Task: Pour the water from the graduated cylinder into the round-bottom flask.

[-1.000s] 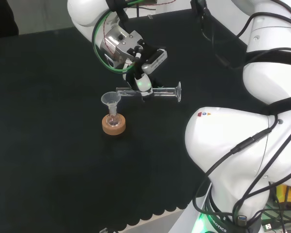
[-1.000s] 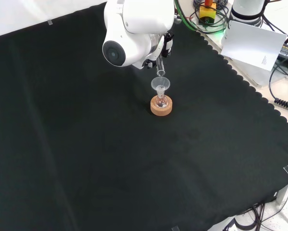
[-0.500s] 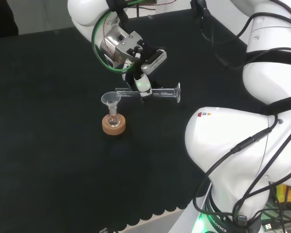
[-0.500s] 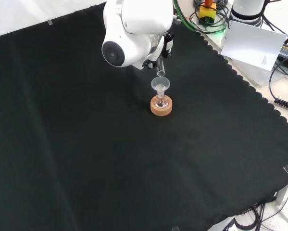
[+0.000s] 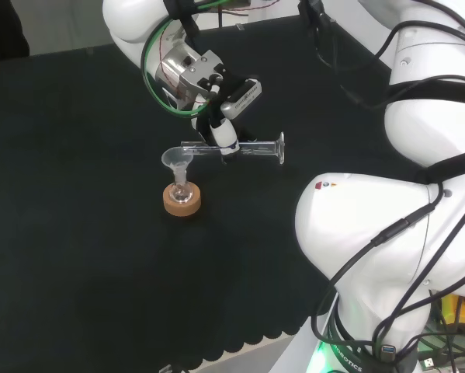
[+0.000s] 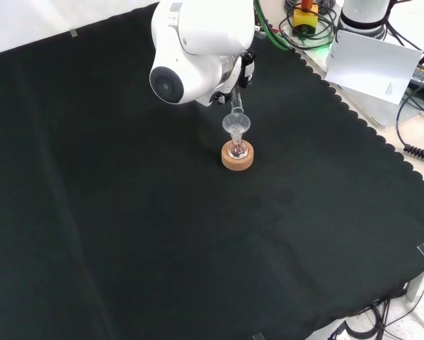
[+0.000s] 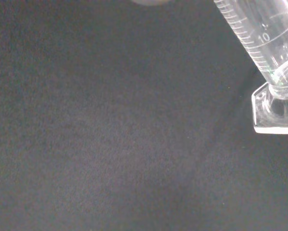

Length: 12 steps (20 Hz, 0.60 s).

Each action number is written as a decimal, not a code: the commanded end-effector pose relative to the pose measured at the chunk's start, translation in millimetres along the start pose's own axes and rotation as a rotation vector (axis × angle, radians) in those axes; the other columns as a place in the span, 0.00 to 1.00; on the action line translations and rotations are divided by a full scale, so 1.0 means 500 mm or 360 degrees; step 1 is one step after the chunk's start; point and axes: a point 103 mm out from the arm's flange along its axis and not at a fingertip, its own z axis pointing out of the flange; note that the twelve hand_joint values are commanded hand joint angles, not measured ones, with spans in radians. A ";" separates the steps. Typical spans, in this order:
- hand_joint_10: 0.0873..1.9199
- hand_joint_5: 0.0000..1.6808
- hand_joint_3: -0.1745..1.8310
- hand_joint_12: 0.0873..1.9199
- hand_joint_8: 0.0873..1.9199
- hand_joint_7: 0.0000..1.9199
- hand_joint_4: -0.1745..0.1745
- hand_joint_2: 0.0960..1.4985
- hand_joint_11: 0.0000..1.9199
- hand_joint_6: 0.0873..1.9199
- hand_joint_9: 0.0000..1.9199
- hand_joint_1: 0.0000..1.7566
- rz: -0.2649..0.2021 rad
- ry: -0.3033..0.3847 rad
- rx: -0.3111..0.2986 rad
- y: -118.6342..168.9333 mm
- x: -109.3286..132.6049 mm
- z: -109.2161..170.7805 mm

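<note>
Hand [image 5: 226, 134] clenched round graduated cylinder [image 5: 251, 148], tipped level at centre frame so mouth feeds funnel [image 5: 176, 160] atop round-bottom flask [image 5: 182, 193].

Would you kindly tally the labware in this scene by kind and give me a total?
Graduated cylinder: 1, lying sideways in the hand
Funnel: 1, in the flask's neck
Round-bottom flask: 1
Cork ring stand: 1, under the flask
Total: 4

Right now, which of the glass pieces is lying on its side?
The graduated cylinder, held about level in the hand; the funnel and round-bottom flask stand upright on the cork ring.
</note>
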 end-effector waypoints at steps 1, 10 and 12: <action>0.01 0.57 0.09 0.43 0.51 0.52 0.00 0.73 0.56 0.51 0.73 0.72 0.0011 0.0023 -0.0010 0.004 -0.002 0.001; 0.01 0.57 0.09 0.43 0.50 0.52 0.00 0.73 0.56 0.51 0.73 0.72 0.0023 -0.0015 0.0032 -0.003 0.008 -0.010; 0.01 0.57 0.09 0.43 0.50 0.52 0.00 0.73 0.56 0.51 0.73 0.72 0.0023 -0.0014 0.0032 -0.007 0.007 -0.012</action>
